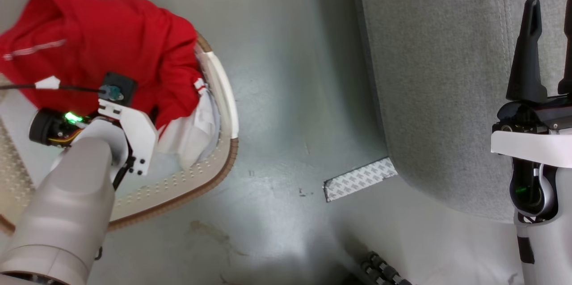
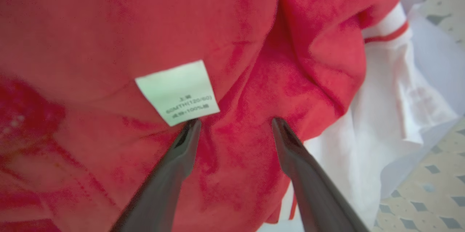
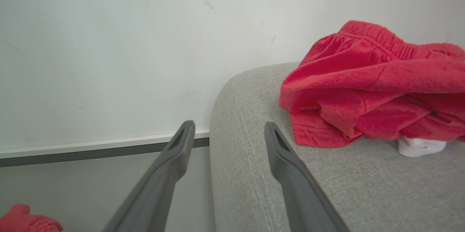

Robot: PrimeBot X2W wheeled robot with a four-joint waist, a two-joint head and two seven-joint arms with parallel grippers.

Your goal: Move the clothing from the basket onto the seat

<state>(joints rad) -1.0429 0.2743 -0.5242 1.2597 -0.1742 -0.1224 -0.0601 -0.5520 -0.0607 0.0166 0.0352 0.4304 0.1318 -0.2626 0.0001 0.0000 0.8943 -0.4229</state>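
Observation:
Red clothing [image 1: 103, 48] is heaped in the cream basket [image 1: 210, 173] at the left, spilling over its far rim. My left gripper [image 2: 234, 124] points down into the heap, open, its tips just touching the red fabric beside a white label [image 2: 178, 92]; a white-trimmed sleeve [image 2: 387, 28] and white cloth lie to the right. In the head view the left wrist [image 1: 120, 115] hides its fingers. My right gripper [image 1: 547, 48] stands open and empty over the grey seat [image 1: 438, 75]. A crumpled red garment [image 3: 367, 90] lies on the seat [image 3: 254, 159] ahead of the right gripper [image 3: 229, 126].
Grey floor separates basket and seat. A patterned tape strip [image 1: 359, 178] lies on the floor at the seat's corner. A white wall with a dark baseboard [image 3: 91, 154] stands behind the seat. A bit of red fabric [image 3: 25, 219] shows at the right wrist view's lower left.

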